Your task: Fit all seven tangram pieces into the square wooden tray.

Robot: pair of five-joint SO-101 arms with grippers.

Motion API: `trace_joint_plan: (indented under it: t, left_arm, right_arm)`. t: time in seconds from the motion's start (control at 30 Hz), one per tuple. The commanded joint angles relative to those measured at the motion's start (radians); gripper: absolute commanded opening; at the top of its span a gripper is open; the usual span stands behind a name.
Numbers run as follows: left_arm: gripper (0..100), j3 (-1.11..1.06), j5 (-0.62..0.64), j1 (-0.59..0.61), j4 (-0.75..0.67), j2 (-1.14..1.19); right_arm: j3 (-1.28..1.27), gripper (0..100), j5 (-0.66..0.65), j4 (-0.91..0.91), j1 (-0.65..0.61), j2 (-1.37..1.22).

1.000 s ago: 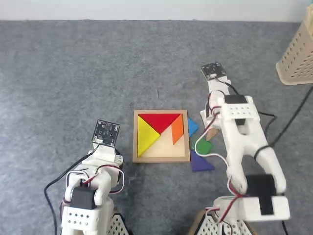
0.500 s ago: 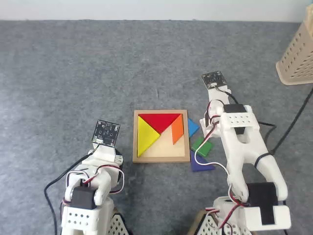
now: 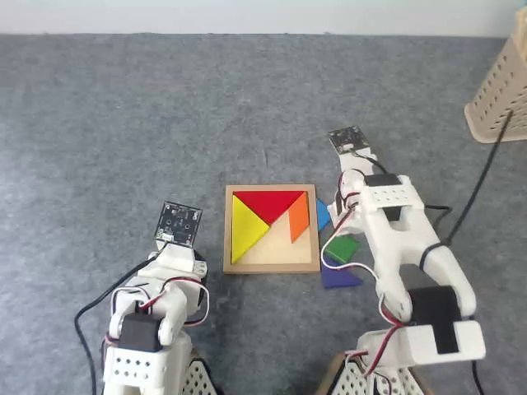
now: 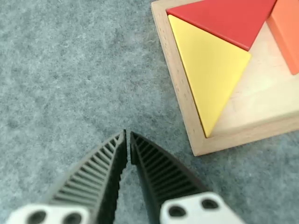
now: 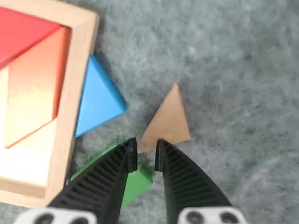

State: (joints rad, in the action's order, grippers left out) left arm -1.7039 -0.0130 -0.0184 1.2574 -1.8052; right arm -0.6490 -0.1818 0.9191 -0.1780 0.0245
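Tan triangle (image 5: 167, 122) lies by the right gripper (image 5: 145, 147), narrowly parted, perhaps touching it; left gripper (image 4: 127, 140) pressed together.

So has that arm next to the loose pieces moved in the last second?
Yes. In the high view the right arm has drawn back toward its base and shifted closer to the wooden tray.

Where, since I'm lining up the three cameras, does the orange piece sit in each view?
High view: orange piece in the right part of the wooden tray, against its wall.
Left wrist view: orange piece in the tray, bordering the red triangle.
Right wrist view: orange piece inside the tray wall, blue triangle just outside.
Shared landmark: the red triangle touching it.
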Motion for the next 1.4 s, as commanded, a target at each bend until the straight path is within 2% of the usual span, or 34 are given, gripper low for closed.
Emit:
trace_joint_plan:
  t: [0.0,0.43,0.73,1.1,1.37]
  left_arm:
    - [1,0.019,0.006,0.002,0.006,-0.021]
    - [1,0.019,0.006,0.002,0.006,-0.021]
    - [1,0.019,0.006,0.002,0.006,-0.021]
    - [1,0.019,0.006,0.0,0.006,-0.021]
    - [1,0.019,0.006,0.002,0.006,-0.021]
  right_arm:
    - [0.055,17.1,0.018,-0.016,0.01,-0.001]
    - [0.078,17.3,0.021,-0.018,0.096,-0.021]
    - [0.101,17.7,0.018,0.013,-0.036,0.171]
    - [0.25,17.7,0.011,0.019,0.039,-0.139]
    - [0.255,17.7,0.011,0.024,0.11,-0.22]
